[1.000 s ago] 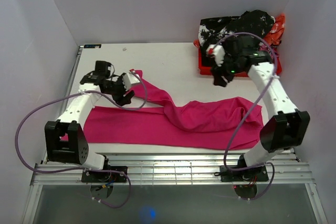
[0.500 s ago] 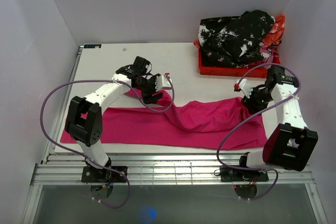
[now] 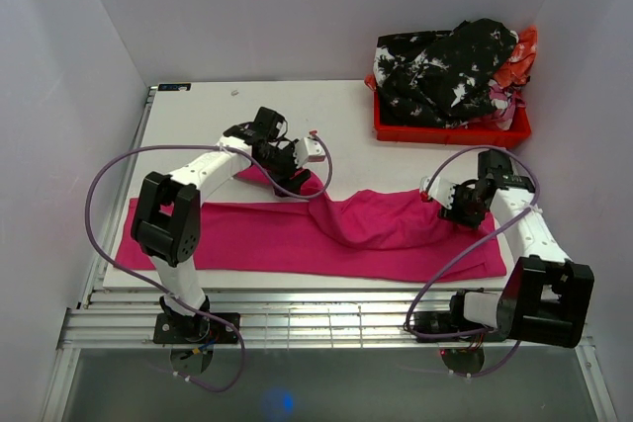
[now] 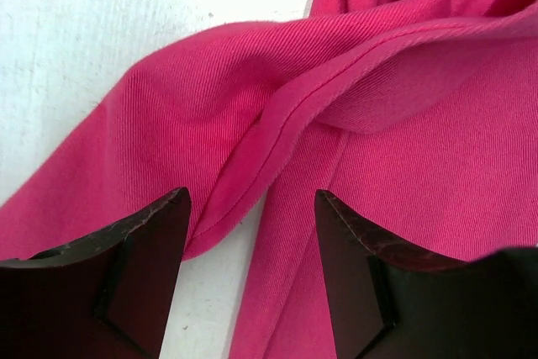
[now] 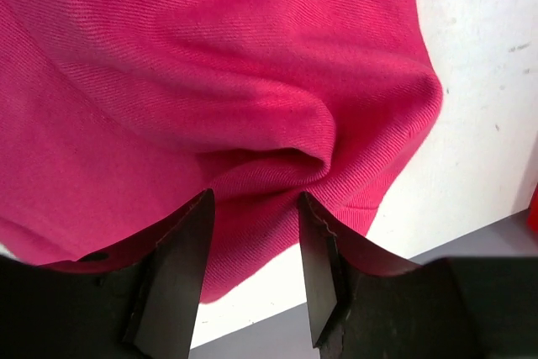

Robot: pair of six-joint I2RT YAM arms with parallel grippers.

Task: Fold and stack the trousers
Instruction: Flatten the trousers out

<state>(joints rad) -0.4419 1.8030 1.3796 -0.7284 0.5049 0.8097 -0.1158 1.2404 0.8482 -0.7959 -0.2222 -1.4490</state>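
Note:
The magenta-pink trousers (image 3: 297, 234) lie spread across the near half of the white table (image 3: 198, 116), with a bunched ridge in the middle. My left gripper (image 3: 297, 183) is open, low over the upper leg's hem, its jaws astride a seamed fold of the trousers (image 4: 277, 124) with a strip of table showing between them. My right gripper (image 3: 450, 207) is open at the trousers' right end, its jaws astride a raised fold of the trousers (image 5: 252, 124) near the cloth's edge. Neither gripper holds anything.
A red crate (image 3: 450, 130) stands at the back right, heaped with black-and-white and red clothes (image 3: 445, 61). The table's near edge meets a metal rail (image 3: 316, 318). Walls close in left, right and behind.
The right arm has swung down from the crate to the trousers' right end. The left gripper has moved right from the left side onto the upper leg. The cloth's left end has stayed in place.

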